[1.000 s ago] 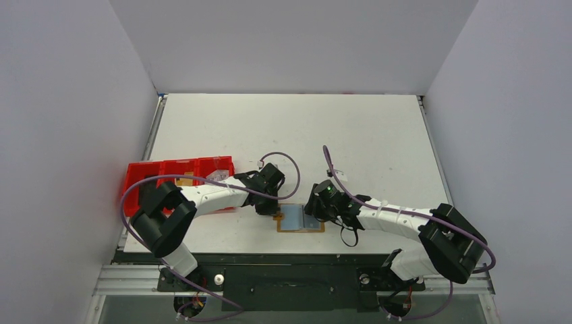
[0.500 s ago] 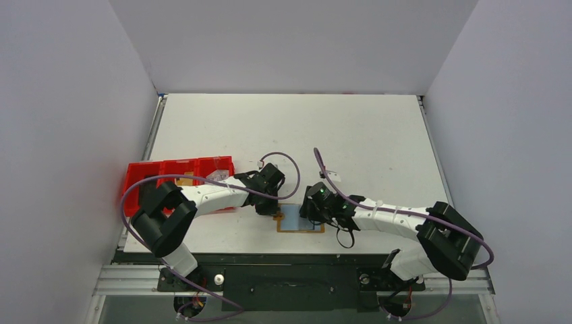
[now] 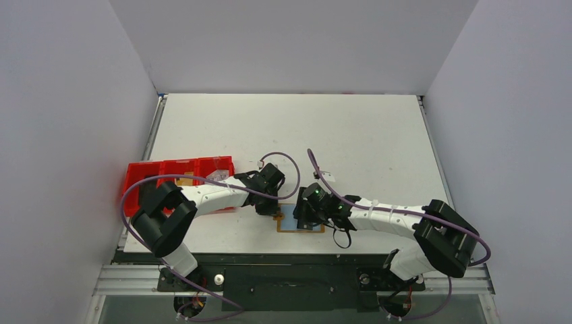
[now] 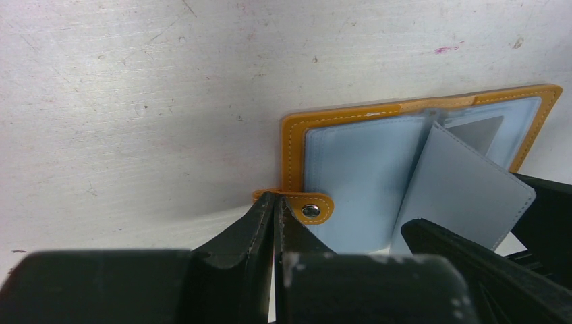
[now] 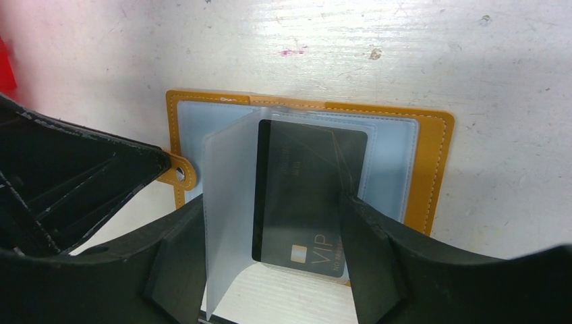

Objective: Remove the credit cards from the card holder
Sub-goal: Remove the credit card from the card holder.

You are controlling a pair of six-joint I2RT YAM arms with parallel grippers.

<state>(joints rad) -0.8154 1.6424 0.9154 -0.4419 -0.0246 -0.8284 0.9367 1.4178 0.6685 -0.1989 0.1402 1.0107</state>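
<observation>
Now the card holder (image 3: 301, 221) lies open on the table (image 3: 351, 135), close to its near edge between the arms. The left gripper (image 4: 273, 202) has its jaws pinched shut on the holder's snap tab (image 4: 307, 209). The right gripper (image 5: 270, 223) holds nothing, its jaws apart astride a limp clear sleeve (image 5: 229, 196) and a dark credit card (image 5: 307, 196). The card looks stiff, thin and probably slick, so it is best pinched at its near edge.
</observation>
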